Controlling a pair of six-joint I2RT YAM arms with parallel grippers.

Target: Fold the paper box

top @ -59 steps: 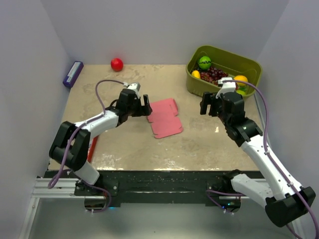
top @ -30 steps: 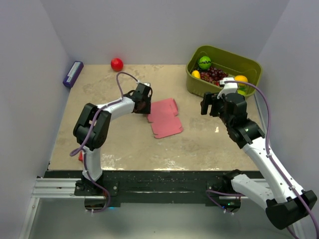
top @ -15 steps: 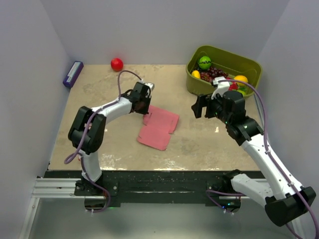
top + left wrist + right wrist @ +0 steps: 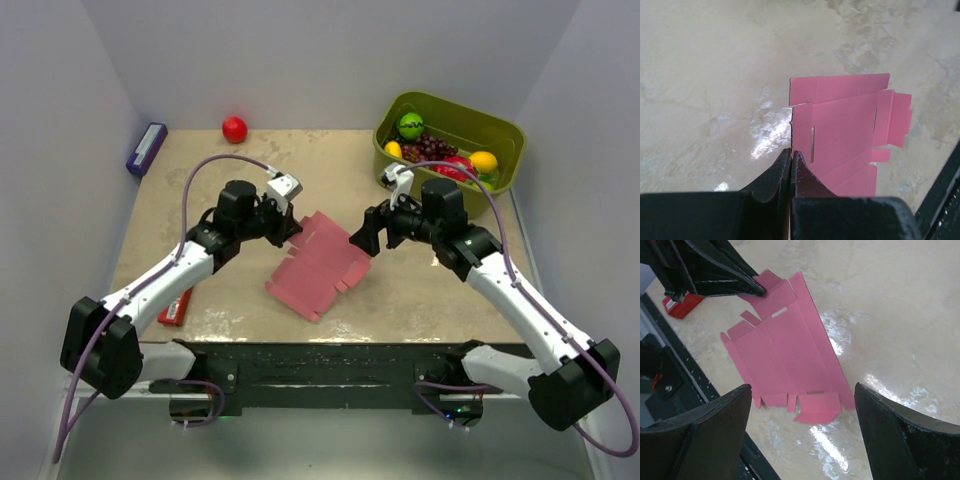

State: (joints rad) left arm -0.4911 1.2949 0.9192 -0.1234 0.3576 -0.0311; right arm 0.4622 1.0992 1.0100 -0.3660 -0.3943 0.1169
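Swung round and dragged farther from the green bin [image 4: 470, 112] than a moment ago, the paper box [image 4: 318, 268] now hangs tilted down-left of that bin, toward the arms' bases, unfolded with its creases and notched tabs showing. The left gripper [image 4: 295, 231] has closed and pinches the blank near its back corner. The right gripper [image 4: 362, 241] has come away from the bin and hangs just above the blank's bin-side edge, jaws spread wide and holding nothing. A red packet [image 4: 177, 305] lies far left of the bin near the table's front edge. A red ball [image 4: 234, 128] rests level with the bin, well to its left.
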